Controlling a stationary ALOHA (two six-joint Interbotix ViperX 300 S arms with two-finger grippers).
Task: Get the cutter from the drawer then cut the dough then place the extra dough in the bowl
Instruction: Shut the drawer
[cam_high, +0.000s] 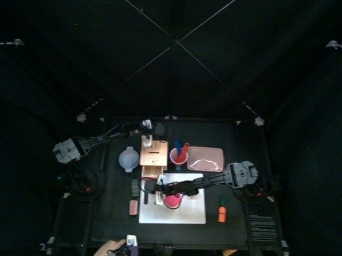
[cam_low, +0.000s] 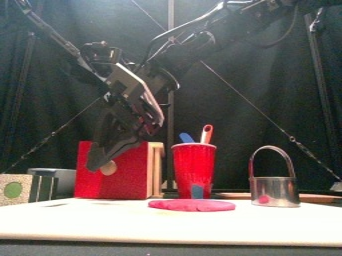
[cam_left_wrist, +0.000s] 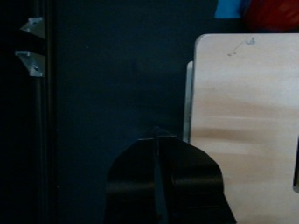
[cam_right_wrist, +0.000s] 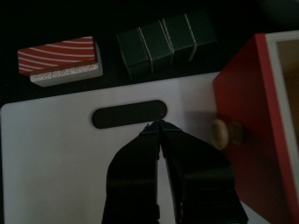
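Right gripper (cam_right_wrist: 156, 127) clenched empty over board (cam_right_wrist: 70, 149), beside drawer knob (cam_right_wrist: 225, 131). Cutter (cam_low: 274, 180) already out, upright at 3 o'clock of dough (cam_low: 191, 205), handle up for grasping. Left gripper (cam_left_wrist: 158, 133) clenched, idle by box (cam_left_wrist: 246, 96).

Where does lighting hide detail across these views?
Top view: all dim, only the white board reads bright. Front view: well lit, highlights on the cutter. Left wrist view: left gripper merges with the black table. Right wrist view: sushi roll near black, seams visible.
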